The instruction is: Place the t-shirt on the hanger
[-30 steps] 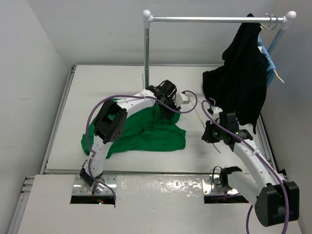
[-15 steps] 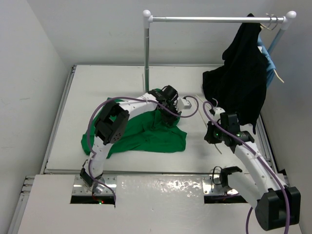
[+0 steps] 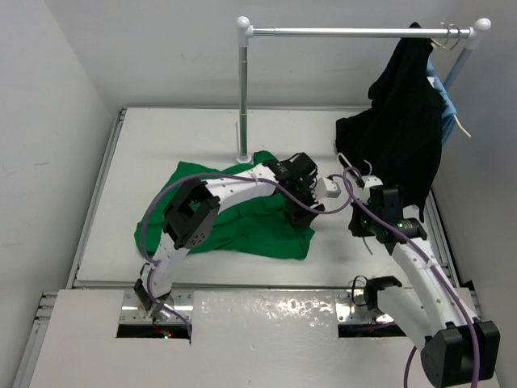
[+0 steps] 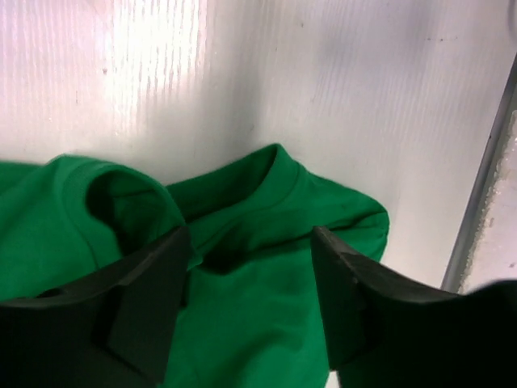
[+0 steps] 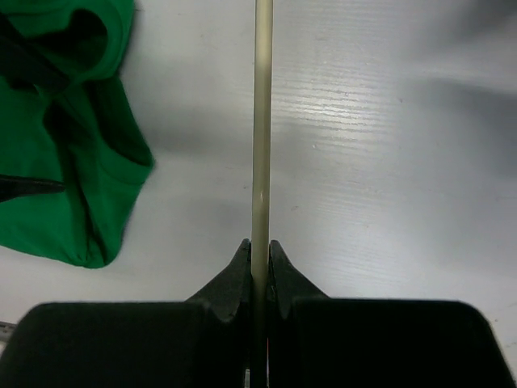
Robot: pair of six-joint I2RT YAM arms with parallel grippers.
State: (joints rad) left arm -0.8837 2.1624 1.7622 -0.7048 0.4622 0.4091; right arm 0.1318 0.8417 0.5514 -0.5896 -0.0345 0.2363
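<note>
green t-shirt (image 4: 242, 315) on table (image 3: 161, 137), left fingers (image 4: 145, 315) spread above it, right fingers (image 5: 230, 287) clamped on hanger (image 5: 261, 121)

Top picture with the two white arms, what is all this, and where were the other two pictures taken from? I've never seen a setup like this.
Those are two robot arms bolted to the near edge of a table, each ending in a two-finger gripper. The wide picture comes from a fixed camera above and behind them. The other two come from small cameras on each wrist, so the black fingers show up close. A green t-shirt lies crumpled on the table. The left gripper is open, with its fingers apart over the collar. The right gripper is shut on a thin cream hanger. At the back, a rail carries a black garment and a light-blue garment.
</note>
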